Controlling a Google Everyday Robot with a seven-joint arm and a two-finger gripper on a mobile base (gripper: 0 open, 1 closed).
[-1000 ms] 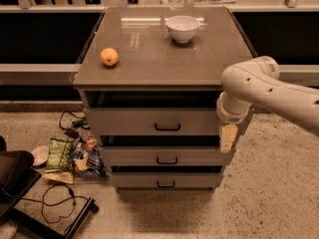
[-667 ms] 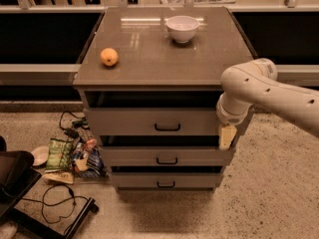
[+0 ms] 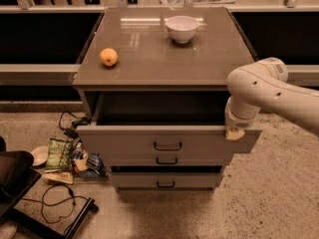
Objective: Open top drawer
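One table [image 3: 149, 68]: its grey top carries a bowl [image 3: 182, 28] and an orange [image 3: 108, 57], well apart and back from the front edge, so neither hinders the drawers beneath.
Top drawer [image 3: 124, 143]: stands pulled well out from under the tabletop with its dark inside exposed; the opening looks nearly or fully done.
Arm [image 3: 269, 91]: reaches in from the right and bends down to the drawer's right end.
Lower drawers [image 3: 199, 160]: two, set further back and overhung by the top one.
Claw [image 3: 234, 132]: at the top right corner of the drawer front, likely working the rim instead of the handle; whether it grips, or how wide it stands, cannot be told.
Handle [image 3: 168, 146]: dark loop at the panel's centre, with nothing on it.
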